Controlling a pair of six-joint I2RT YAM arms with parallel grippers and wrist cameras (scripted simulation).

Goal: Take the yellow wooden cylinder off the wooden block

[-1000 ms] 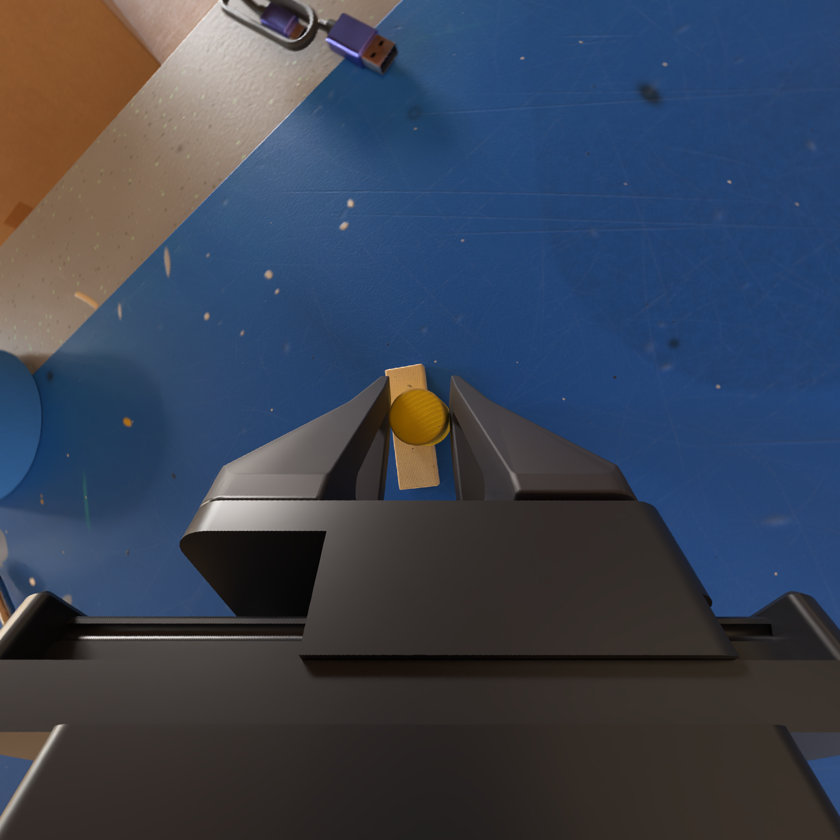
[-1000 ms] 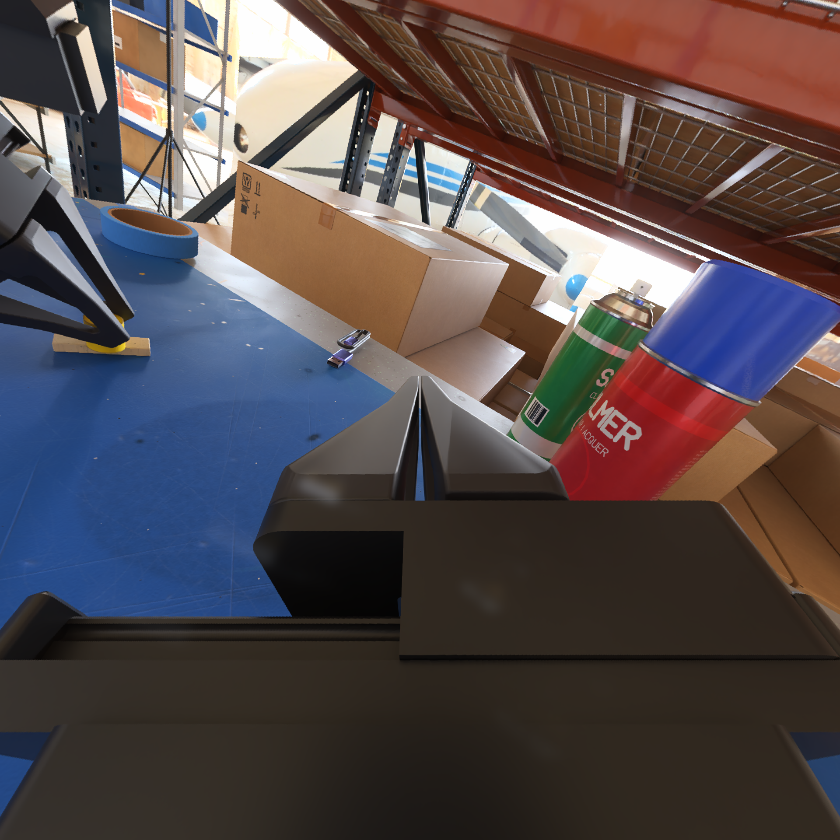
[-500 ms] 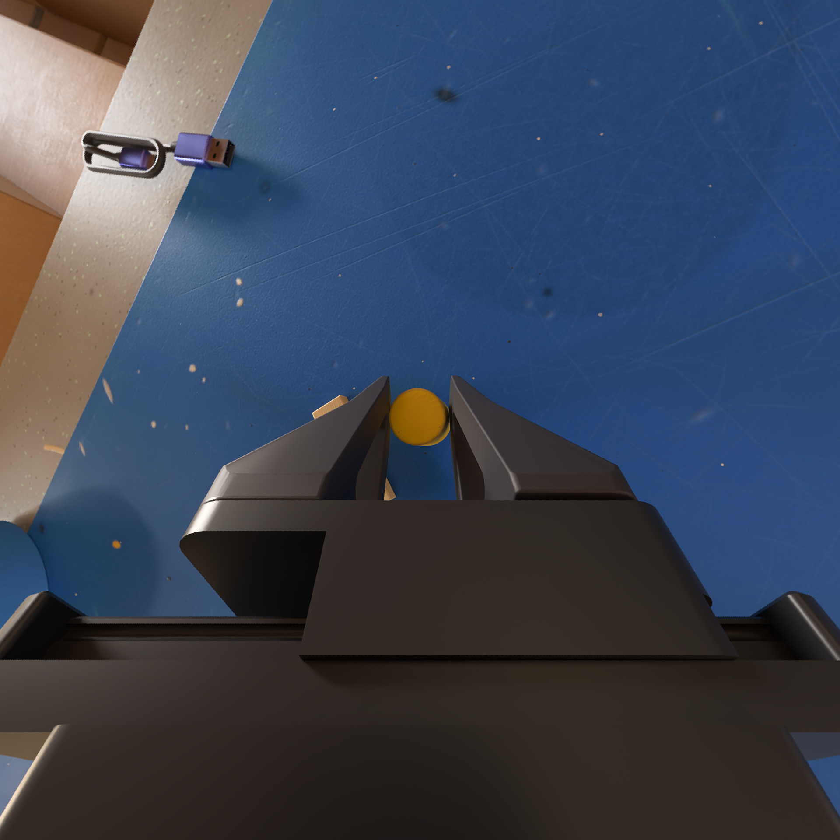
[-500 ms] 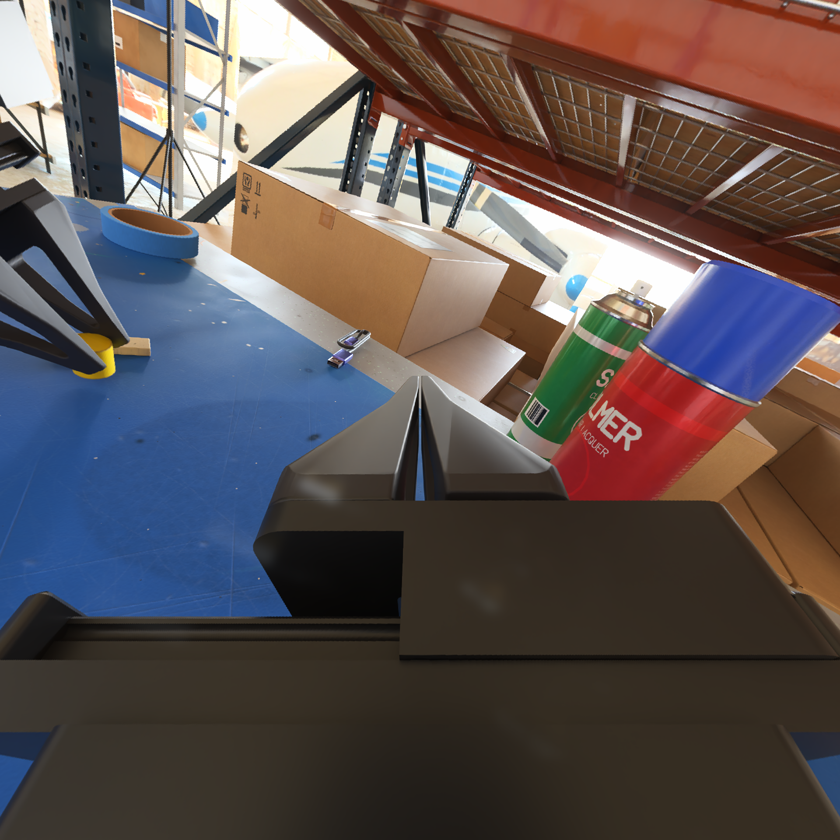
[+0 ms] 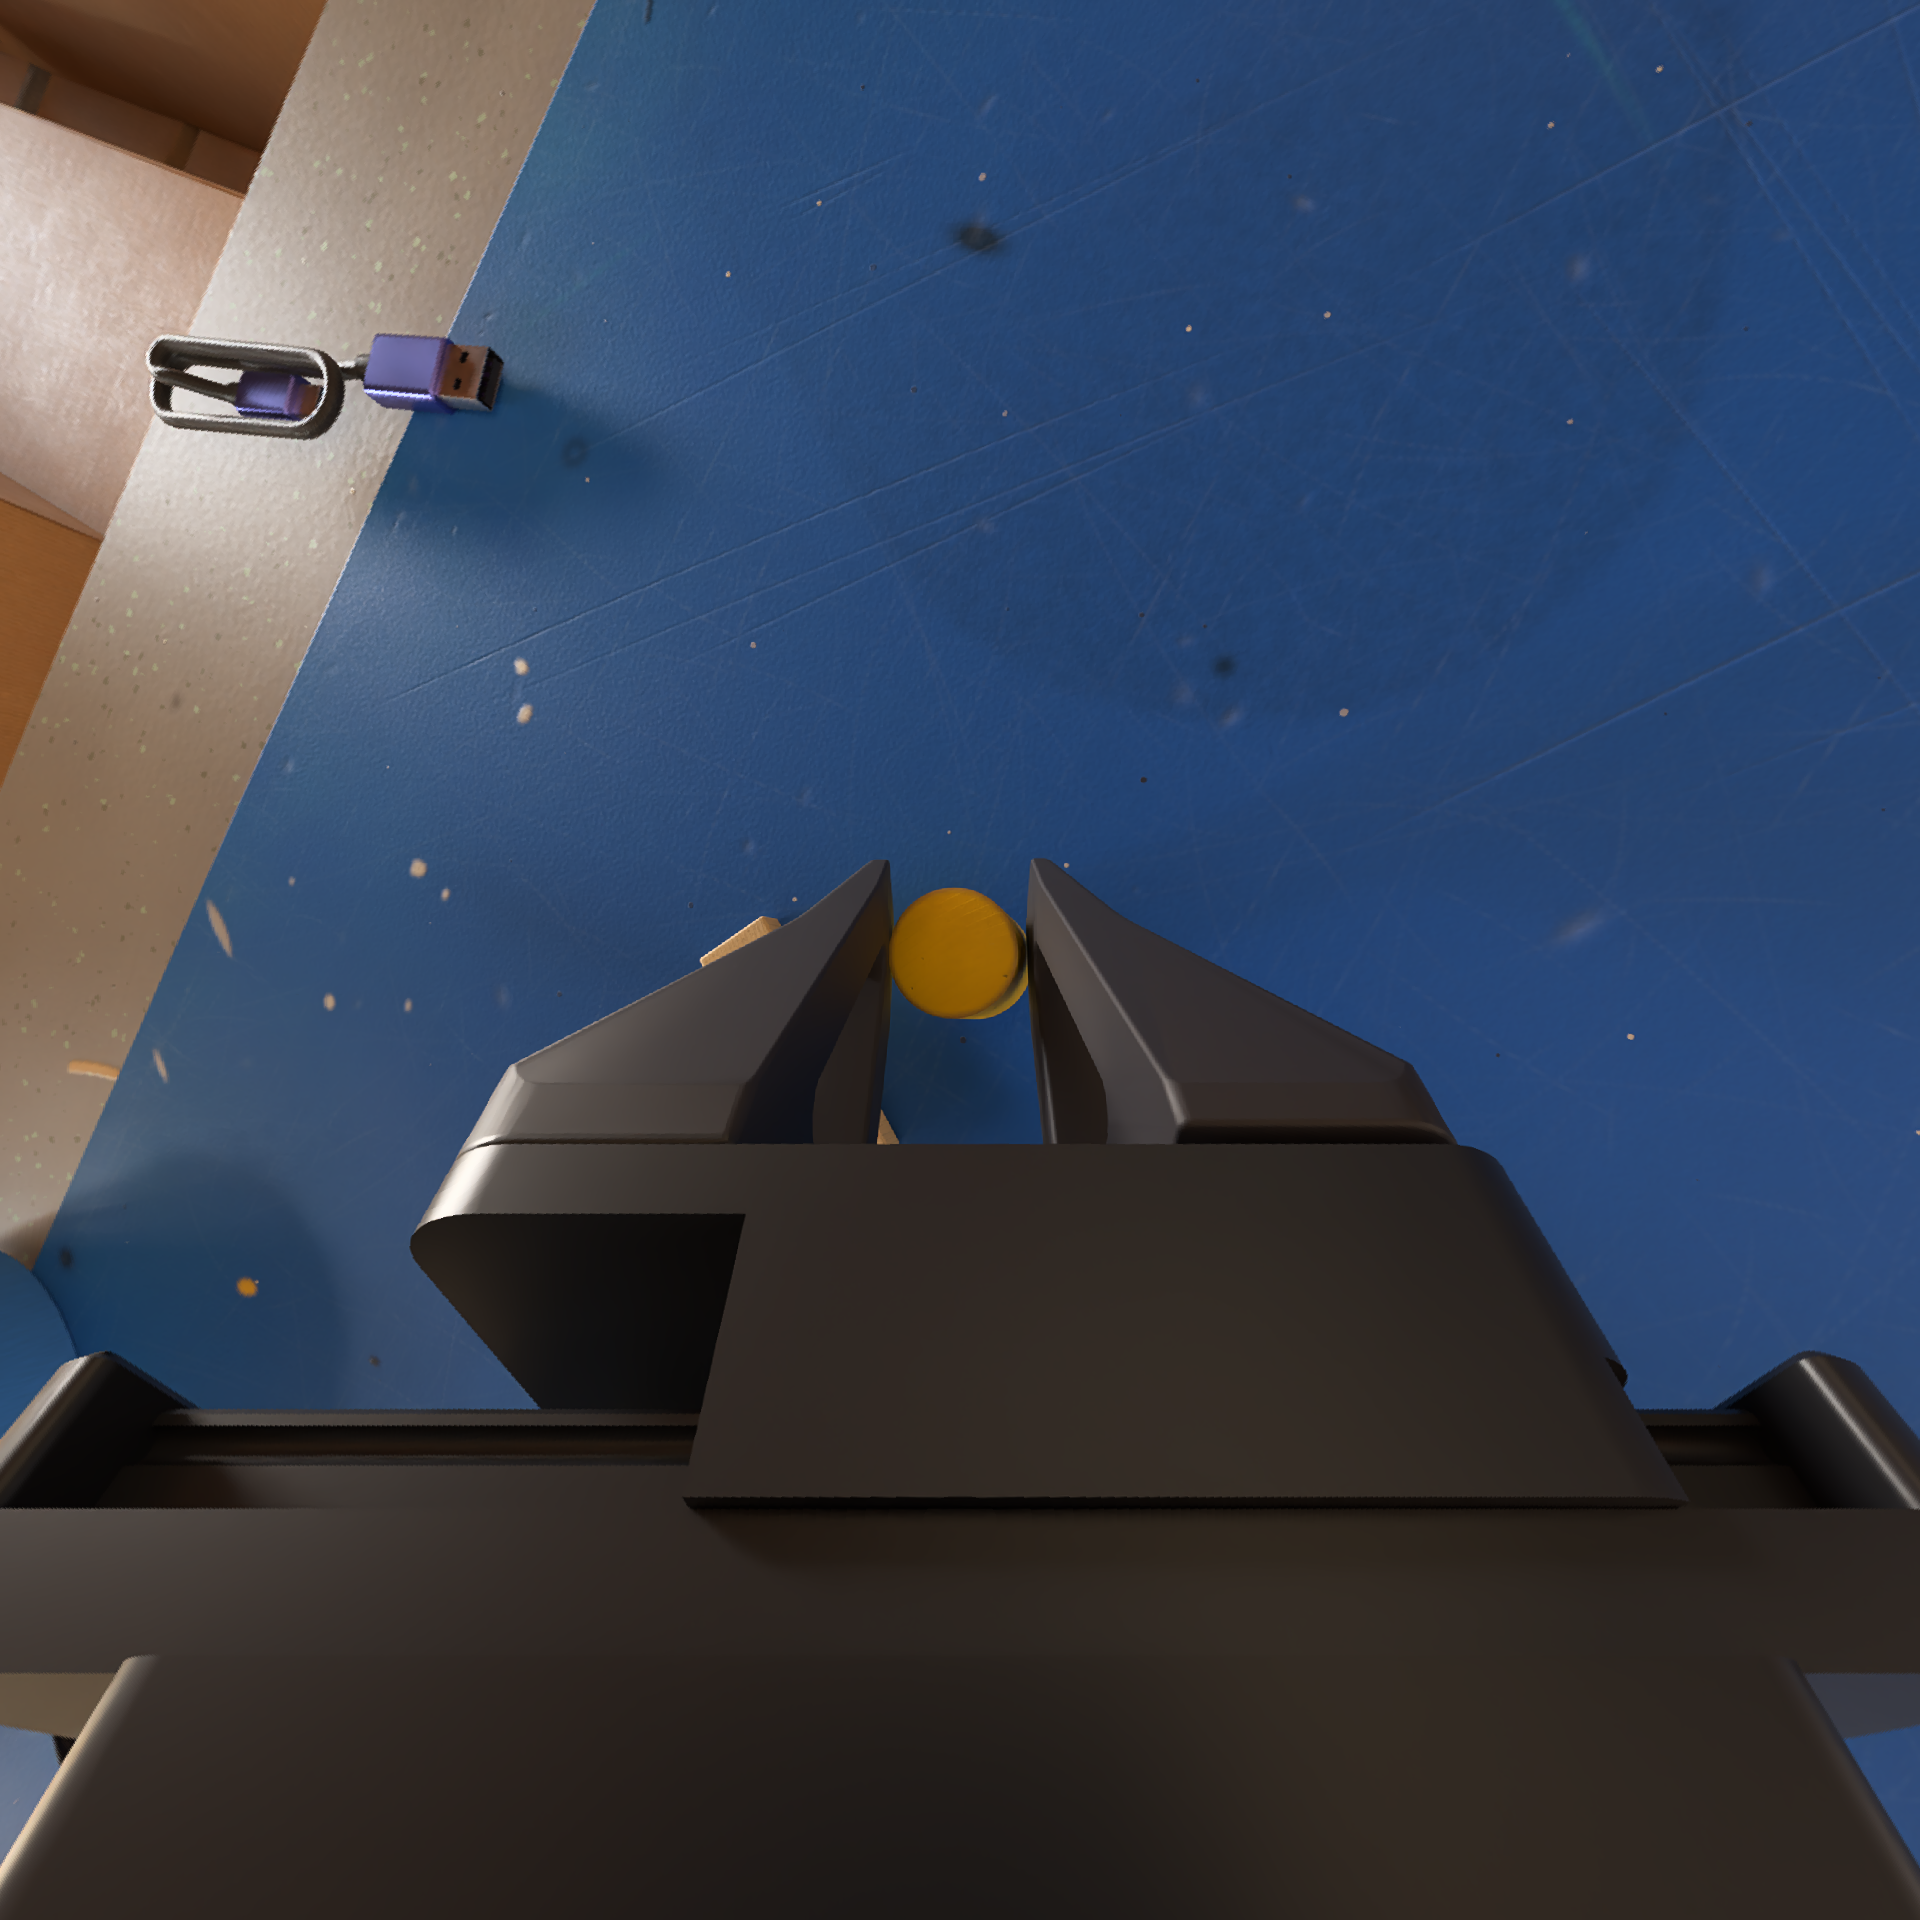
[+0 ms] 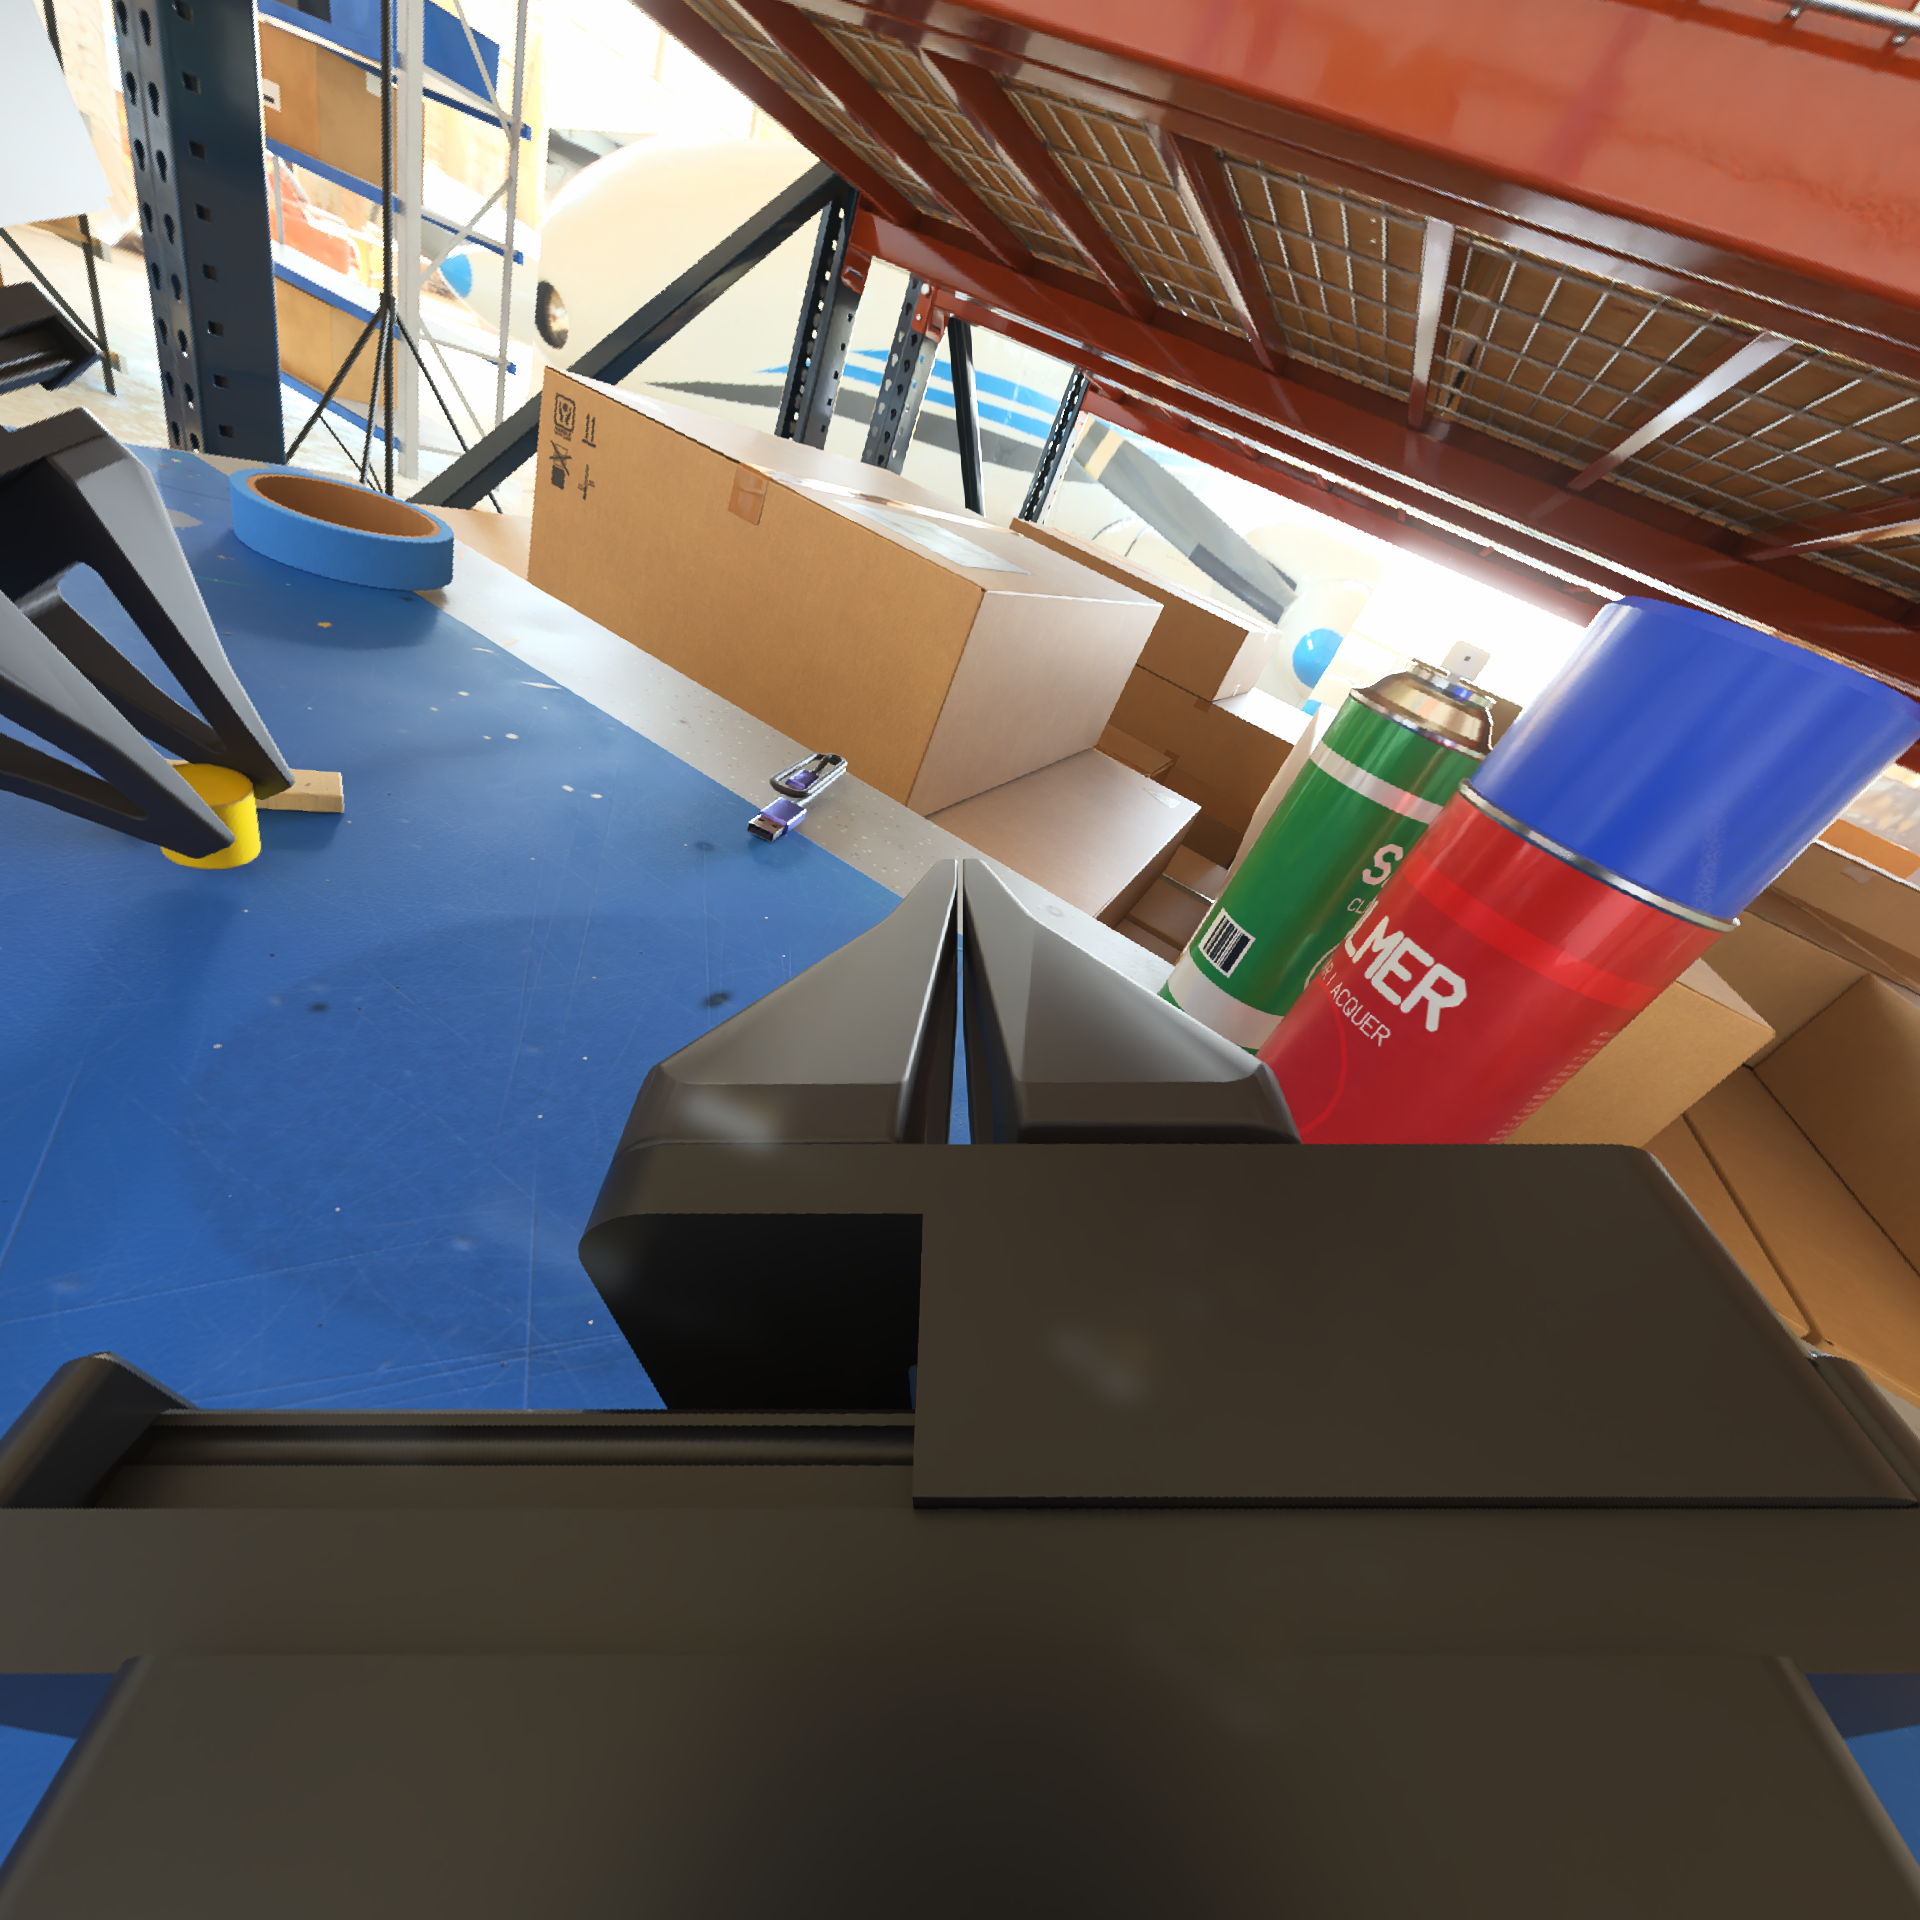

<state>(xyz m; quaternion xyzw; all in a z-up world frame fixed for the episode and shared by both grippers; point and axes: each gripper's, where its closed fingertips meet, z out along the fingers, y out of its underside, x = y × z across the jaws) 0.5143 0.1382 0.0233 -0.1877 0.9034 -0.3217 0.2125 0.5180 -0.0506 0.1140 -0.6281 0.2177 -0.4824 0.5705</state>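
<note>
Left wrist view: left gripper point(image 5: 958, 951) clamps the cylinder point(image 5: 956, 952), end-on at 12 o'clock.
The cylinder is upright at bench point(image 5: 1351, 520) level, seemingly off the block point(image 5: 740, 940), which peeks out at 10 o'clock. The right gripper point(image 6: 958, 883), closed and empty, sits well apart; release probably comes next.

Blue scuffed work mat point(image 6: 416, 1039) on a pale speckled tabletop point(image 5: 208, 623). Behind: cardboard boxes point(image 6: 831, 623), dark blue racking upright point(image 6: 187, 208), red shelf with wire decking point(image 6: 1455, 260). Bright daylight beyond.
</note>
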